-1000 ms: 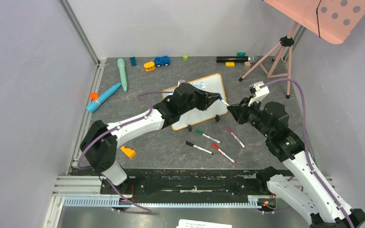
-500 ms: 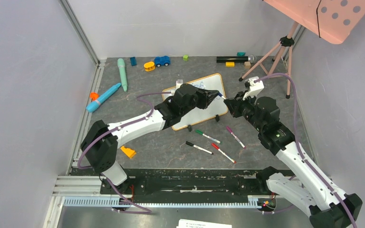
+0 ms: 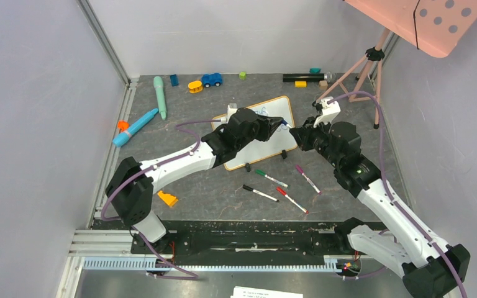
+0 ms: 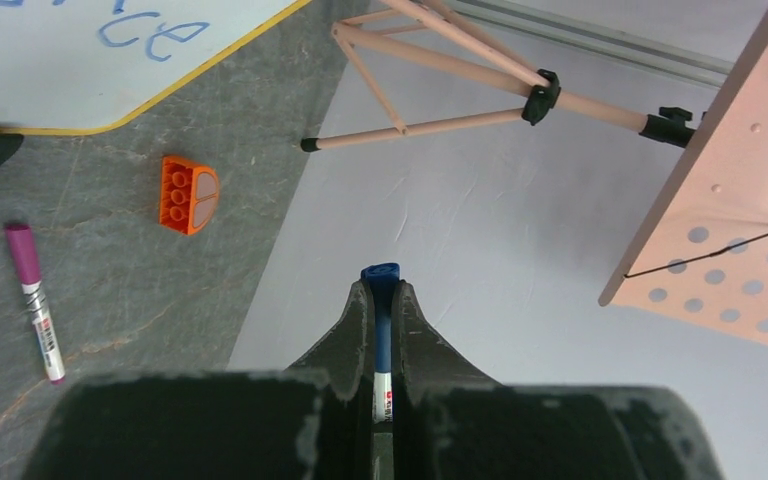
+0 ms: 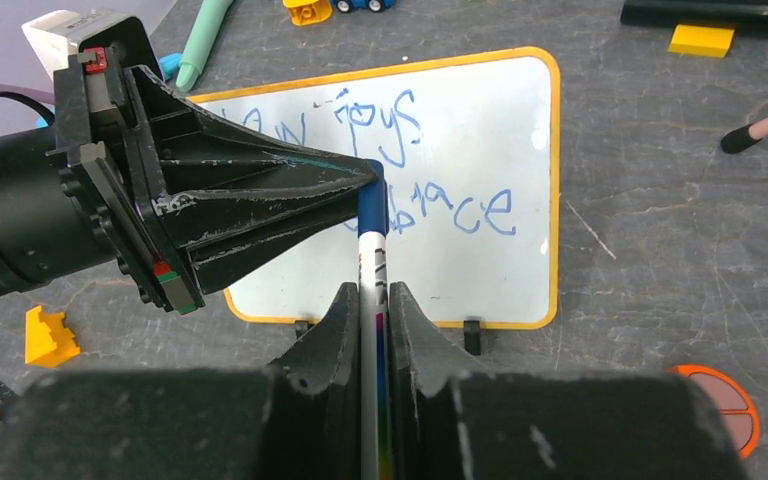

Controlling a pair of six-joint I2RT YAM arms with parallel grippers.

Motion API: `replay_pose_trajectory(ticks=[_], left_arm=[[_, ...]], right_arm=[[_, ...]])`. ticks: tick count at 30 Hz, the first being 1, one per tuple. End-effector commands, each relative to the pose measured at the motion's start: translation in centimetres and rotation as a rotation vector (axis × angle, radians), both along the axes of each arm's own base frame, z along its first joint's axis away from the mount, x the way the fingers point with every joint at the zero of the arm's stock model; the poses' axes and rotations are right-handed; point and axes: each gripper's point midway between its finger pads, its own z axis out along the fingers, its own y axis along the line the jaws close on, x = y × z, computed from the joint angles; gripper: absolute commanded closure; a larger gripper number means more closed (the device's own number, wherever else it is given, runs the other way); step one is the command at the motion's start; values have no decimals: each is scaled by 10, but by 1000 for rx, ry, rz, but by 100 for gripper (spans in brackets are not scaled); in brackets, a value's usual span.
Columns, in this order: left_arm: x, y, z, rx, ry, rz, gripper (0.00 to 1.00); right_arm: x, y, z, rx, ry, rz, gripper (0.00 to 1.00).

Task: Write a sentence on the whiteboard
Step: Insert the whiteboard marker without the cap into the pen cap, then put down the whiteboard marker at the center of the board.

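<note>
Left gripper (image 3: 281, 123), right gripper (image 3: 294, 133) pinch marker (image 5: 372, 255) over whiteboard (image 5: 480, 130).

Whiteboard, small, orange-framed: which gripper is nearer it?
Left. The left gripper hangs above the small white orange-framed whiteboard, shut on the blue cap of a marker. The right gripper, shut on that marker's barrel, sits at the board's edge, mostly off it.

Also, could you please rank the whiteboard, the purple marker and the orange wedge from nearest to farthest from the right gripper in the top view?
1. The whiteboard, directly beside the right gripper, which is shut on the blue marker.
2. The purple marker, just toward the near side, slightly right.
3. The orange wedge, far off to the left, near the front.
</note>
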Motion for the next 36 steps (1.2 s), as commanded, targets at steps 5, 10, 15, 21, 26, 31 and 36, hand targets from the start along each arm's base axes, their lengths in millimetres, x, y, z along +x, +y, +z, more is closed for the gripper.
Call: replay_pose_trajectory(ticks=[5, 10, 15, 21, 26, 31, 36], left_arm=[[-134, -58, 71, -123, -86, -507, 98], [-115, -29, 59, 13, -159, -417, 55], [-95, 42, 31, 269, -171, -285, 0], [-94, 103, 9, 398, -207, -255, 0], [-96, 141, -3, 654, -333, -311, 0], [-91, 183, -20, 941, -394, -310, 0], [-88, 222, -35, 1107, -432, -241, 0]], right_arm=[[20, 6, 2, 29, 35, -32, 100], [0, 6, -11, 23, 110, 6, 100], [-34, 5, -49, 33, 255, 63, 100], [-62, 6, -94, 72, 353, 108, 100], [-68, 17, -130, 74, 458, 167, 100], [-57, 24, -146, 77, 458, 172, 100], [-59, 29, -170, 78, 513, 194, 82]])
